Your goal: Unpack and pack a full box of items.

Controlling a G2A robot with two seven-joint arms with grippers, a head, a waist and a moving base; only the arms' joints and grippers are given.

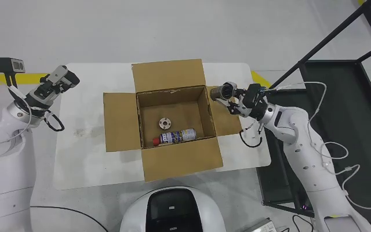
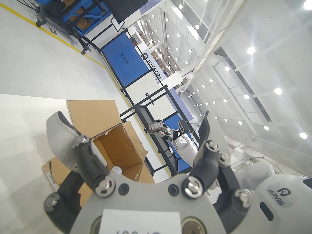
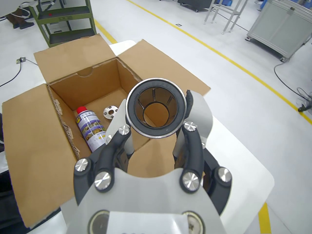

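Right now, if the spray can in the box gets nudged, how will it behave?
The spray can lies on its side on the floor of the cardboard box, so it would probably roll. Its glossy round body may slip in a grasp. It looks rigid, likely metal.

- The right gripper [image 3: 156,105] clamps a metal tube [image 3: 156,133] over the edge of the open box [image 3: 97,83].
- A spray can [image 3: 91,127] lies inside the box, along one wall.
- A metal disc [image 3: 110,112] lies inside the box, near the can.
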